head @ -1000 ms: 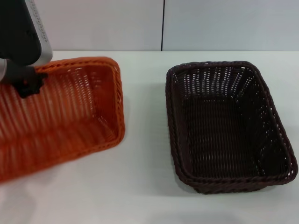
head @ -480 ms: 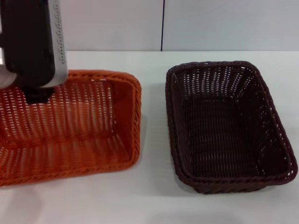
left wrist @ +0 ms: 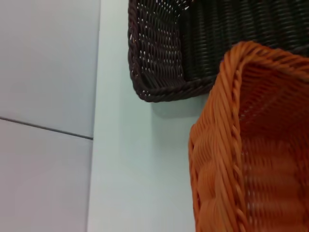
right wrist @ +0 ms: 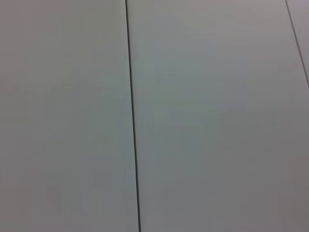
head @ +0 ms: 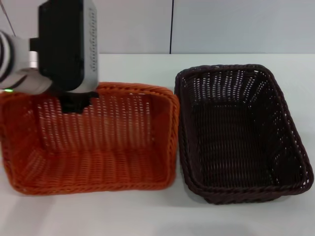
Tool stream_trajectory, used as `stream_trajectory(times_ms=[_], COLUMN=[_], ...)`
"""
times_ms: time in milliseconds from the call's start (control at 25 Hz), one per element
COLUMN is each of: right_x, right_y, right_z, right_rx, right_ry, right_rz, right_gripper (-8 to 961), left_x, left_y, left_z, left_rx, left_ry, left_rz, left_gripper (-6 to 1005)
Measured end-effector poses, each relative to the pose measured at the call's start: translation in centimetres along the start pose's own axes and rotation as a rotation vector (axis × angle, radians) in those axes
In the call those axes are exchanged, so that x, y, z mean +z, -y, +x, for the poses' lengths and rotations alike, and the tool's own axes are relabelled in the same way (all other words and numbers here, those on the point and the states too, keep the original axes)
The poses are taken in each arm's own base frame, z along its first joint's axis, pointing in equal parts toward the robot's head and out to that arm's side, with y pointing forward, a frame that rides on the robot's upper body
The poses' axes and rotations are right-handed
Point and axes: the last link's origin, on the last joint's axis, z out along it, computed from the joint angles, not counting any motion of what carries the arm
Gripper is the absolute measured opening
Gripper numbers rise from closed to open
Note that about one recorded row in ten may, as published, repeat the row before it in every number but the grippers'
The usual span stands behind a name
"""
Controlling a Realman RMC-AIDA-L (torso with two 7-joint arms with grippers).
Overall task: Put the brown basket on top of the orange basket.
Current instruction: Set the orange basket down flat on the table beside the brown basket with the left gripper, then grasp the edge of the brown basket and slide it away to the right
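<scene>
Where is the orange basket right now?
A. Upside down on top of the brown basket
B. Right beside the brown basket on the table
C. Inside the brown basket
B: the orange basket sits next to the brown basket, on its left, with the left gripper at its far rim.

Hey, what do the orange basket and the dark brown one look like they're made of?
Bright orange rectangular woven basket: seemingly wicker-style plastic strands, given the uniform vivid colour and slight sheen; braided rim, open-weave sides. Dark brown rectangular woven basket: same weave and braided rim, likely the same material, though real rattan can't be ruled out.
</scene>
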Motion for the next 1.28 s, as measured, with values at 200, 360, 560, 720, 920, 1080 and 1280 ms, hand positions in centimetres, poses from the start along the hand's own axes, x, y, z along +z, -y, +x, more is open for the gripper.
stream_trajectory(times_ms=[200, 360, 560, 720, 920, 1080, 1280], right_x=[0.1, 0.1, 0.2, 0.3, 0.5, 0.6, 0.6], right_y=[-0.1, 0.0, 0.0, 0.0, -0.2, -0.3, -0.1], right_z=[0.0, 0.0, 0.0, 0.0, -0.1, -0.1, -0.1], right_rx=[0.0, -0.002, -0.004, -0.003, 0.001, 0.001, -0.002], right_ry=[0.001, 0.0, -0.002, 0.0, 0.005, 0.006, 0.004], right_rz=[-0.003, -0.003, -0.004, -0.005, -0.009, -0.011, -0.004], right_gripper=[677, 677, 676, 676, 677, 678, 678], left_x=[3.1, 4.5, 5.6, 5.9, 5.9, 5.5, 4.1], left_y=[0.8, 1.6, 2.2, 2.3, 2.4, 2.6, 4.0], left_z=[-0.3, -0.7, -0.9, -1.0, -1.0, -0.9, -0.5], left_rx=[-0.006, -0.024, -0.079, -0.103, -0.113, -0.106, -0.126], left_ry=[0.005, -0.002, 0.002, 0.006, 0.009, 0.004, -0.053], left_rz=[-0.026, -0.013, -0.049, -0.047, -0.036, -0.004, 0.209], left_gripper=[166, 165, 151, 142, 133, 244, 537])
